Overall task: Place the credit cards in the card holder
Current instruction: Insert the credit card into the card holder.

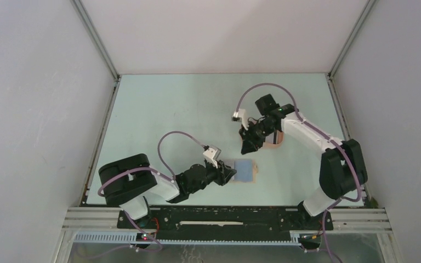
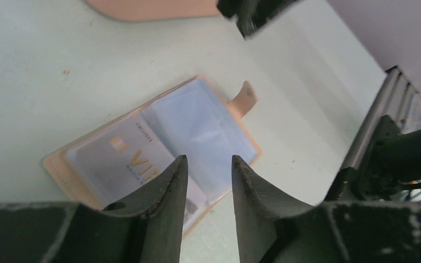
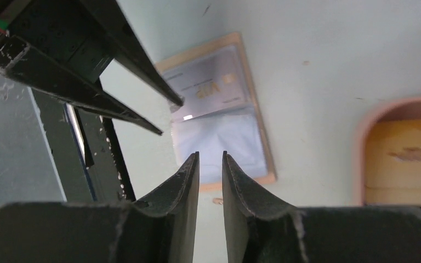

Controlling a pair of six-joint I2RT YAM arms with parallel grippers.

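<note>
The tan card holder (image 1: 245,171) lies open and flat on the table, its clear sleeves facing up. In the left wrist view (image 2: 197,126) a grey card (image 2: 123,159) with gold lettering sits in one sleeve, and the snap tab (image 2: 245,98) sticks out at the far side. The holder also shows in the right wrist view (image 3: 219,115). My left gripper (image 1: 230,172) is open and empty, its tips just above the holder's near edge (image 2: 208,160). My right gripper (image 1: 248,147) hangs above the table between holder and tray, jaws a narrow gap apart and empty (image 3: 210,154).
A peach oval tray (image 1: 276,143) lies under the right arm. Its rim (image 3: 362,137) shows in the right wrist view with an orange-yellow card (image 3: 405,159) inside. The tray's edge (image 2: 153,8) is at the top of the left wrist view. Walls enclose the table.
</note>
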